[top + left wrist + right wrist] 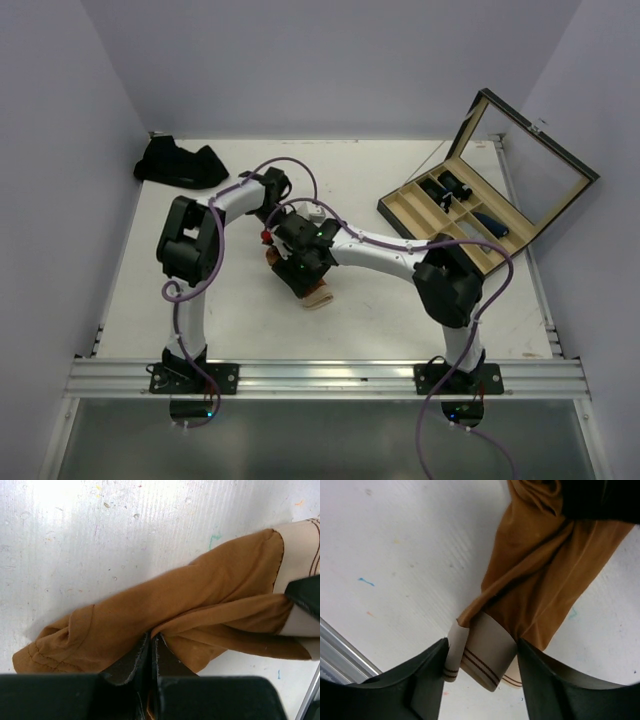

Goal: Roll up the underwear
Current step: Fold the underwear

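Observation:
The rust-orange underwear [200, 590] lies stretched on the white table, its cream waistband [487, 655] at one end. In the top view only bits of it [318, 297] show under both arm heads. My left gripper [151, 639] is shut, pinching a fold in the middle of the orange cloth; it sits at the table's centre [275, 245]. My right gripper [481, 652] is still open, closing on the folded waistband between its fingers; it sits just right of the left gripper [305, 285]. One right fingertip [305, 595] shows on the waistband in the left wrist view.
A pile of black underwear [180, 163] lies at the back left. A wooden compartment box [470, 215] with its glass lid [530, 160] raised stands at the right, holding dark rolls [450, 187]. An aluminium rail [320, 375] runs along the near edge.

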You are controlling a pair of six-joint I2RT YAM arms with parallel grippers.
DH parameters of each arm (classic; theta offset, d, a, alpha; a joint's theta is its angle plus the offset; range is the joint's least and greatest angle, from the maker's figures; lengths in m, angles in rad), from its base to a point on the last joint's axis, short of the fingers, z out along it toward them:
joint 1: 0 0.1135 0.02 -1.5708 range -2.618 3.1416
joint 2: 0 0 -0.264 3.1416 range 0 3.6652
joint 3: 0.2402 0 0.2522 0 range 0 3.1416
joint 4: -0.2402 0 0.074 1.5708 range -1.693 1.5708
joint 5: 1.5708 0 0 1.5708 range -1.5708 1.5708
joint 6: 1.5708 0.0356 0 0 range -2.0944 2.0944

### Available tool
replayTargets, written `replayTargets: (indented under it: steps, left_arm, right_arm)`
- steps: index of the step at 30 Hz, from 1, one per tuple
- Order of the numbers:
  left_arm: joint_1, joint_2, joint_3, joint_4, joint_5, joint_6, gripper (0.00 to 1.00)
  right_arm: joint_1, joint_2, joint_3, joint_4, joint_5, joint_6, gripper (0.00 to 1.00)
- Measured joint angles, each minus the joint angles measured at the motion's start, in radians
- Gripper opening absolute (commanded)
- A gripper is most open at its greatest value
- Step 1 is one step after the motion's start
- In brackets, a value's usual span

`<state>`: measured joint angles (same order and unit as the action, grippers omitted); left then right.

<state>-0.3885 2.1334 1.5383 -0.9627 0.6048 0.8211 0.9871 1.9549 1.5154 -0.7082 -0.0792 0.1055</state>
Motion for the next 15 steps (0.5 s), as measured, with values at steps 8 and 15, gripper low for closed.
replayTargets:
  steps: [8, 15]
  left_arm:
    - [0.000, -0.009, -0.013, 0.014, 0.000, 0.000, 0.08]
    - [0.000, -0.012, -0.020, 0.023, 0.002, -0.015, 0.08]
  right_arm:
    - [-0.062, -0.021, -0.116, 0.042, -0.023, 0.010, 0.05]
    - [-0.200, -0.182, -0.303, 0.212, -0.224, 0.087, 0.00]
